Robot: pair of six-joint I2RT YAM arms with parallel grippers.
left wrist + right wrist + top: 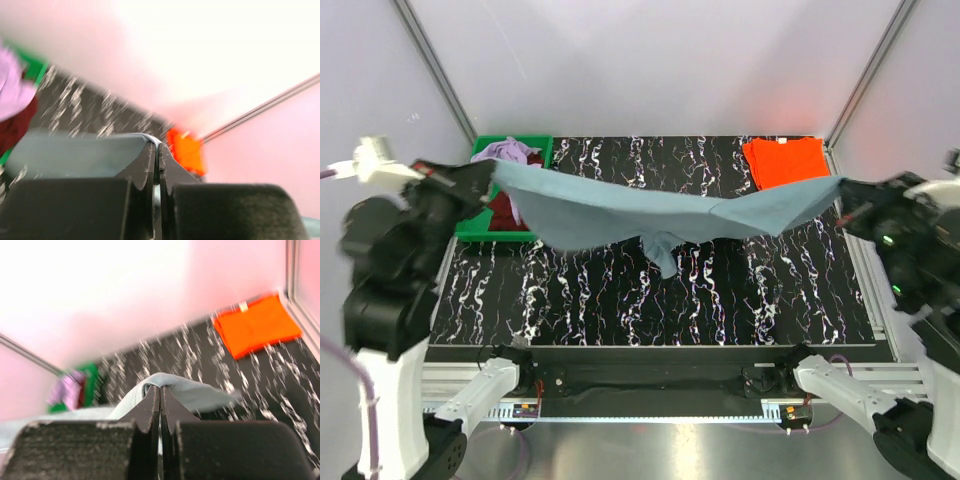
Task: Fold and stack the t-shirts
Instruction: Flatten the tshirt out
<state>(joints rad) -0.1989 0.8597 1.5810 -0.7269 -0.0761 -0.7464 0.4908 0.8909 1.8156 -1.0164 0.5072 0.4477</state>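
A dusty blue-grey t-shirt [650,210] hangs stretched in the air across the table between both arms. My left gripper [488,180] is shut on its left end, which shows in the left wrist view [90,152]. My right gripper [842,190] is shut on its right end, which shows in the right wrist view [195,390]. A folded bright orange t-shirt [785,160] lies flat at the table's back right; it also shows in the wrist views [255,325] [186,150]. A lavender t-shirt [510,153] and a dark maroon t-shirt [502,210] lie in the tray.
A green plastic tray [480,233] stands at the back left of the black marbled table [650,300]. White walls with metal frame posts enclose the back and sides. A metal rail runs along the table's right edge.
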